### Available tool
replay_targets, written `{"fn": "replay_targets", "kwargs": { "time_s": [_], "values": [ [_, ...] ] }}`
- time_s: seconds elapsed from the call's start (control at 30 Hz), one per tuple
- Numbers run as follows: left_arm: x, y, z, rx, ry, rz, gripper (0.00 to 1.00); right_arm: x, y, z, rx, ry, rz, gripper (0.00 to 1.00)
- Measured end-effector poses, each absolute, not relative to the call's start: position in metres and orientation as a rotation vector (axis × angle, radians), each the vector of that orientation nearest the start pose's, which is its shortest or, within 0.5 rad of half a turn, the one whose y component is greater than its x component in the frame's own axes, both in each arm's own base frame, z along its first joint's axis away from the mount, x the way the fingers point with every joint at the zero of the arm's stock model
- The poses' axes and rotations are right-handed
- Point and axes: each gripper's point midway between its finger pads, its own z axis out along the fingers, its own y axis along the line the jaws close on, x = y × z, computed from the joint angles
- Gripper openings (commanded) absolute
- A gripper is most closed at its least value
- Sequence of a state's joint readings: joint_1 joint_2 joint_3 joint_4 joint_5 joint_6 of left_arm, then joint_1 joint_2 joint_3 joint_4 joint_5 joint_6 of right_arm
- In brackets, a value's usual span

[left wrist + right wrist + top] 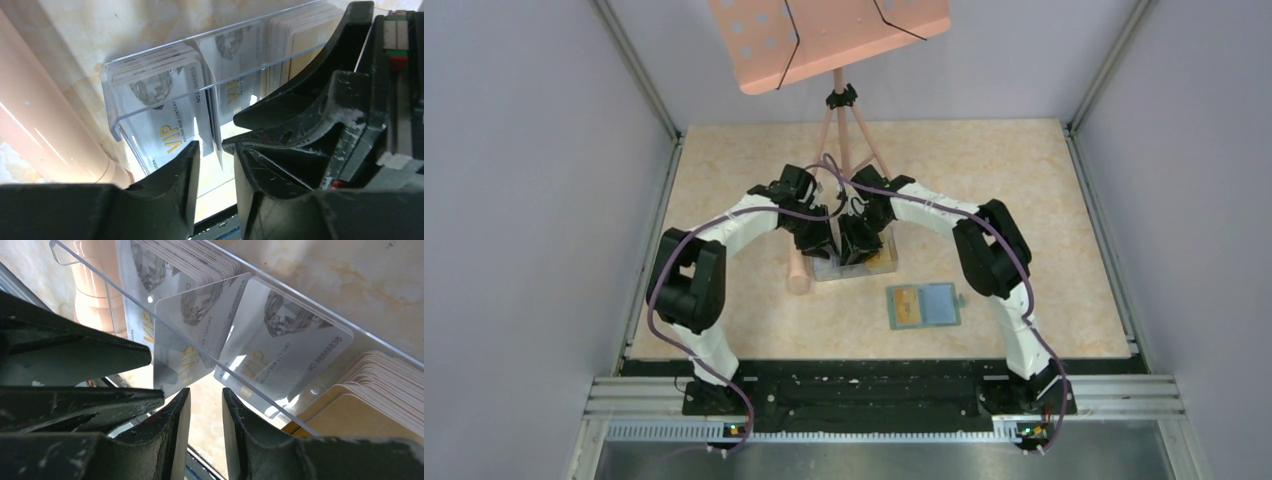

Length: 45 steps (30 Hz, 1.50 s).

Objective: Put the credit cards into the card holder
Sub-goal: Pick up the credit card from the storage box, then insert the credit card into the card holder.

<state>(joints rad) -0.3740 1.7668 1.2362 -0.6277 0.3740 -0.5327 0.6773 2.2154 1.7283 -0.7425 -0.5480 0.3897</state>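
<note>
Nearest you in the overhead view, the card holder (924, 306) lies open and flat on the table (1044, 200), lower right of centre and well apart from both claws. One orange-yellow card (906, 305) seems to sit in its left half, while the right half shows only pale blue. I'd judge you are early in the task: one card filed at most, and many still to move.

Further back, at the centre of the frame, both arms meet over the clear plastic box (882, 264). The remaining credit cards stand there in packs: white-grey VIP cards (170, 100) and an orange-yellow stack (370, 410).

Your left claw (217, 160) is set narrow, with one card edge (215, 135) standing in the gap. The gap looks wider than the card, so it is not pinched as far as the view shows. Your right claw (205, 405) is also narrow, with nothing between its fingers. A tilted VIP card (190, 335) hangs just above its left fingertip, but you cannot tell whether they touch.

A pink tube (45, 125) lies just beside the box on its left.
</note>
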Motion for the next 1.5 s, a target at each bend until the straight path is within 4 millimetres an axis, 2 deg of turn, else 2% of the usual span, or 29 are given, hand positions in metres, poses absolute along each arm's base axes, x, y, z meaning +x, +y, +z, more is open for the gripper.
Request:
{"fn": "replay_targets", "kwargs": {
  "time_s": [0.13, 0.27, 0.57, 0.7, 0.9, 1.03, 1.1, 1.3, 1.43, 1.47, 1.5],
  "values": [
    [0.316, -0.215, 0.067, -0.123, 2.862, -0.741, 0.19, 0.292, 0.370, 0.047, -0.569, 2.918, 0.985, 0.30],
    [0.313, -0.217, 0.059, -0.119, 2.887, -0.728, 0.01, 0.292, 0.370, 0.047, -0.564, 2.919, 0.987, 0.30],
    [0.316, -0.216, 0.064, -0.117, 2.893, -0.685, 0.00, 0.294, 0.369, 0.050, -0.542, 2.920, 0.993, 0.36],
    [0.315, -0.212, 0.079, -0.112, 2.875, -0.652, 0.00, 0.300, 0.366, 0.058, -0.510, 2.905, 0.988, 0.42],
    [0.314, -0.208, 0.128, -0.084, 2.749, -0.677, 0.00, 0.312, 0.352, 0.100, -0.454, 2.798, 1.012, 0.52],
    [0.316, -0.216, 0.159, -0.051, 2.620, -0.781, 0.00, 0.314, 0.327, 0.122, -0.394, 2.744, 1.006, 0.58],
    [0.311, -0.222, 0.167, -0.038, 2.576, -0.857, 0.00, 0.311, 0.311, 0.127, -0.350, 2.737, 0.993, 0.59],
    [0.290, -0.248, 0.156, -0.008, 2.565, -1.029, 0.00, 0.301, 0.246, 0.121, -0.160, 2.757, 0.917, 0.62],
    [0.268, -0.283, 0.159, 0.089, 2.550, -1.133, 0.00, 0.292, 0.196, 0.114, 0.014, 2.768, 0.856, 0.63],
    [0.253, -0.313, 0.166, 0.164, 2.514, -1.222, 0.00, 0.289, 0.184, 0.111, 0.058, 2.770, 0.838, 0.64],
    [0.253, -0.314, 0.167, 0.166, 2.513, -1.225, 0.00, 0.282, 0.161, 0.103, 0.151, 2.791, 0.783, 0.64]
  ]
}}
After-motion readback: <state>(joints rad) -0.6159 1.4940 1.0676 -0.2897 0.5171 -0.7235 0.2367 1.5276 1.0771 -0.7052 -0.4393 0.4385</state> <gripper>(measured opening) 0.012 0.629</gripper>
